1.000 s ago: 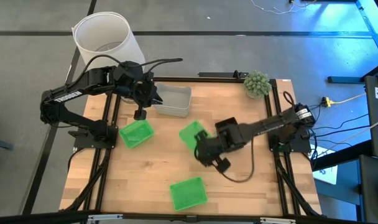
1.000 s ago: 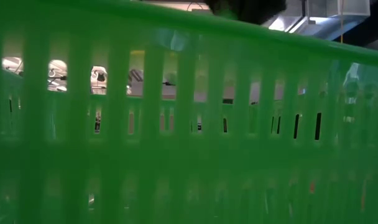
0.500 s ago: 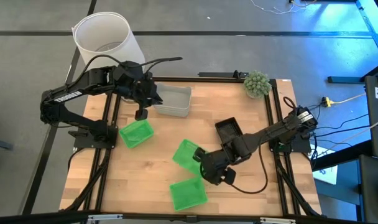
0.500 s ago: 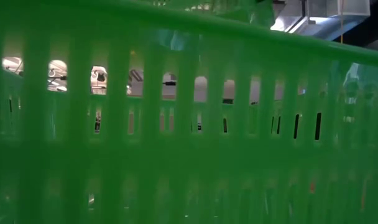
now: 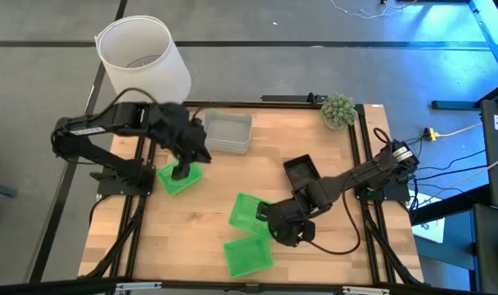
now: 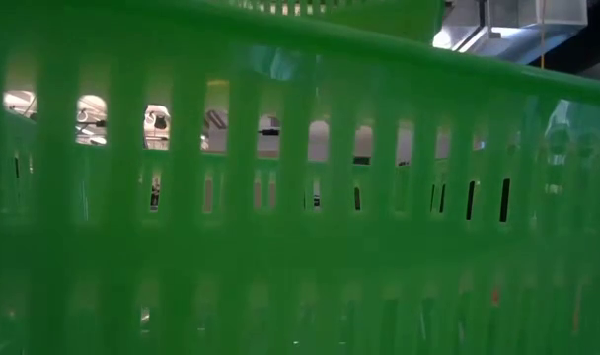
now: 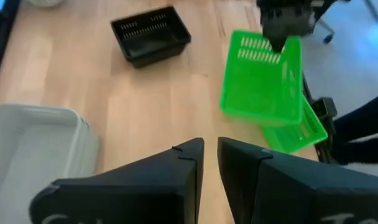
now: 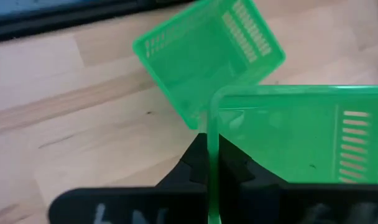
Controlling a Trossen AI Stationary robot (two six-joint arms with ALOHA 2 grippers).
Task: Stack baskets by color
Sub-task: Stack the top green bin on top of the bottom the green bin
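Observation:
Three green baskets show. One (image 5: 181,177) rests on the table at the left, and my left gripper (image 5: 182,170) hovers high above it with a narrow gap and nothing between its fingers. Another (image 5: 248,255) sits near the front edge, and its slotted wall (image 6: 280,217) fills the low view. My right gripper (image 5: 270,216) is shut on the third (image 5: 246,210), held above the near one. Grey-white baskets (image 5: 228,133) sit at the back. A black basket (image 5: 301,172) sits right of centre. My right gripper pinches one side wall of the green basket at its rim (image 8: 211,140), one finger inside the basket and one outside. The fingers slant down from the table's right side. The basket (image 7: 263,78) is lifted clear of the table, partly over the near green basket (image 7: 296,132).
A large white lampshade (image 5: 142,53) stands off the table's far left corner. A fuzzy green plant ball (image 5: 337,109) sits at the far right corner. Bare wood lies at the table's middle (image 5: 224,176) and near left (image 5: 167,238).
My right gripper has carried its green basket toward the near edge, turning it about on the way, until it hangs by the near green basket. My left gripper has swung from beside the grey-white baskets toward the near edge, to above the left green basket.

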